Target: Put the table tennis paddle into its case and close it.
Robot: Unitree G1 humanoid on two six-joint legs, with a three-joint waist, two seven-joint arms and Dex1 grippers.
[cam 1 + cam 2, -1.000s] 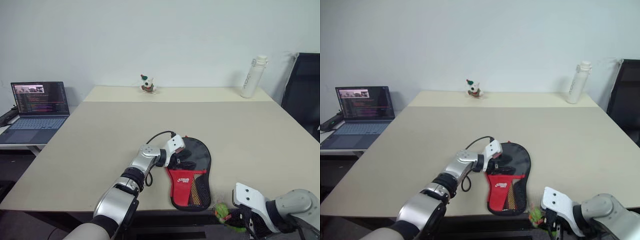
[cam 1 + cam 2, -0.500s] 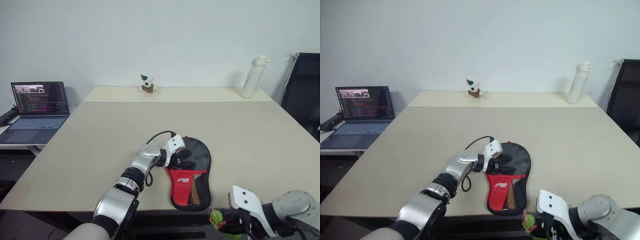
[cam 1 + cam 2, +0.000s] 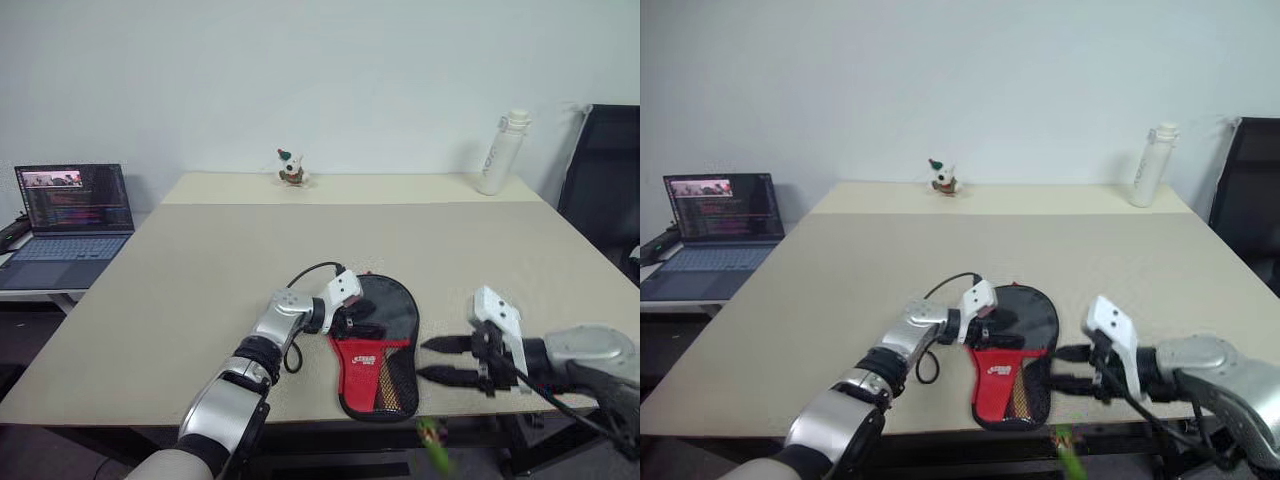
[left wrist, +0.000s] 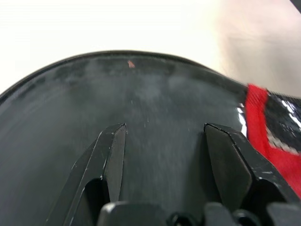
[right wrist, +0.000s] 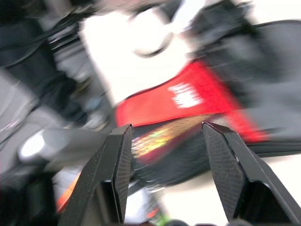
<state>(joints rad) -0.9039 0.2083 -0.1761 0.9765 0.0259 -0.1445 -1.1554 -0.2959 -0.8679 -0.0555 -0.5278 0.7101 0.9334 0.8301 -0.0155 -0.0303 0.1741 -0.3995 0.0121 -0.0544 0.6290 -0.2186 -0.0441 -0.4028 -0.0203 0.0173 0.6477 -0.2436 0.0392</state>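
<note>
The case lies flat at the lower centre of the frame, near the bench's front edge, black rounded part toward the wall, red part with white logo and mesh toward the robot. The table tennis paddle seems to be inside already: striped wood shows through the mesh. So the loading looks done; whether the zipper is fully run I cannot tell. A small green charm hangs blurred below the bench edge, lower centre.

The left gripper rests on the black part of the case, jaws parted and holding nothing, pressing on the fabric. The right gripper hovers just right of the case, jaws spread and empty.

Well apart: a laptop at far left, a small figurine at upper centre, a white bottle at upper right, a black chair at the right edge. Nothing crowds the case.
</note>
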